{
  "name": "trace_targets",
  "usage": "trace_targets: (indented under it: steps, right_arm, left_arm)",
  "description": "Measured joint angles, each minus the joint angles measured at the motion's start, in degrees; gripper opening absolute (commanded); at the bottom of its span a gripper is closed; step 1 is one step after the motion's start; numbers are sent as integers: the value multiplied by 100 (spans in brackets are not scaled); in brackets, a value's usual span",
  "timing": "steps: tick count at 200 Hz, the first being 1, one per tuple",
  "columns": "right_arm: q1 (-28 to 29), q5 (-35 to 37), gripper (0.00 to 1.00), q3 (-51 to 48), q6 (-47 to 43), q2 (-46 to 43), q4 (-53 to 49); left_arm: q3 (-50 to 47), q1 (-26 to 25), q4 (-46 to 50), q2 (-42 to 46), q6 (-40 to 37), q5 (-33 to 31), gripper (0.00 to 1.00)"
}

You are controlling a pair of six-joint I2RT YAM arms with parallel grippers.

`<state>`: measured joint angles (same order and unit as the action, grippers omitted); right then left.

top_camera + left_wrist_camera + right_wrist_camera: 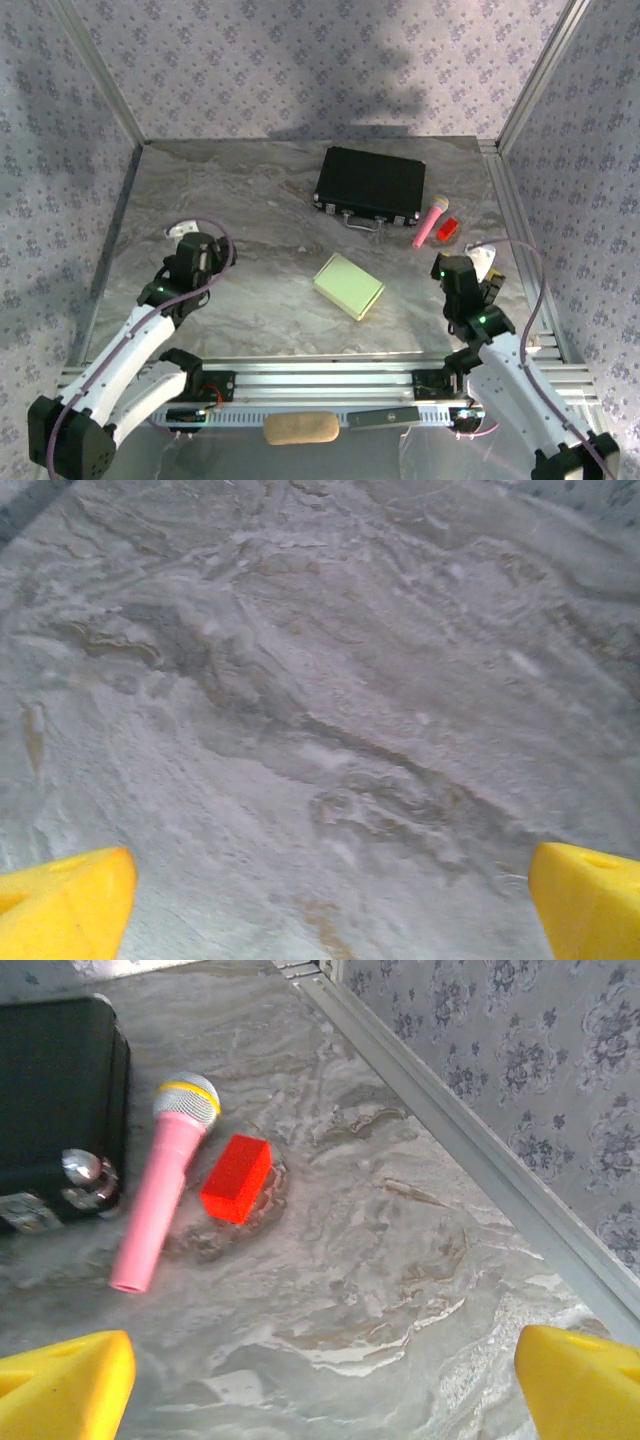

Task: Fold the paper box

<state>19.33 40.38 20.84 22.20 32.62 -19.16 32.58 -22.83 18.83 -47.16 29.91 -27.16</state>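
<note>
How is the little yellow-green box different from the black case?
The paper box is pale yellow-green; the black case is dark. The paper box is smaller than the black case. The black case has a metal handle; the paper box looks plain. Both lie flat on the table.

The top external camera looks steeply down from above the near edge, taking in the whole bench (250, 200). The left wrist camera hangs close over bare marble, looking out between the left claw (325, 895) tips. The right wrist camera faces the far right corner, sharing the pink microphone (165, 1185), red block (236, 1178) and black case (55, 1080) with the overhead view.
</note>
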Motion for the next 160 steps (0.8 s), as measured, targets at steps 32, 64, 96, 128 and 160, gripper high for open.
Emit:
trace_targets:
  steps: [32,64,96,128,160]
  right_arm:
    - [-433,-90,99,-713,-619,-186,1196]
    - [-1054,-439,99,-1281,-706,409,2465]
    - [-1517,-785,99,-1416,-699,1250,3471]
    - [-1884,-1252,99,-1204,-680,2741,4892]
    - [-2083,-1825,99,-800,-846,3703,5313]
  left_arm:
    - [-715,304,-1285,-133,-1091,-44,100]
    - [-863,1008,-2321,-990,-1928,254,100]
    - [-1049,1565,-3617,-1932,-2258,632,100]
    - [-981,1794,-4426,-2883,-2533,898,100]
    - [-1051,1926,-5466,-3333,-2691,1097,100]
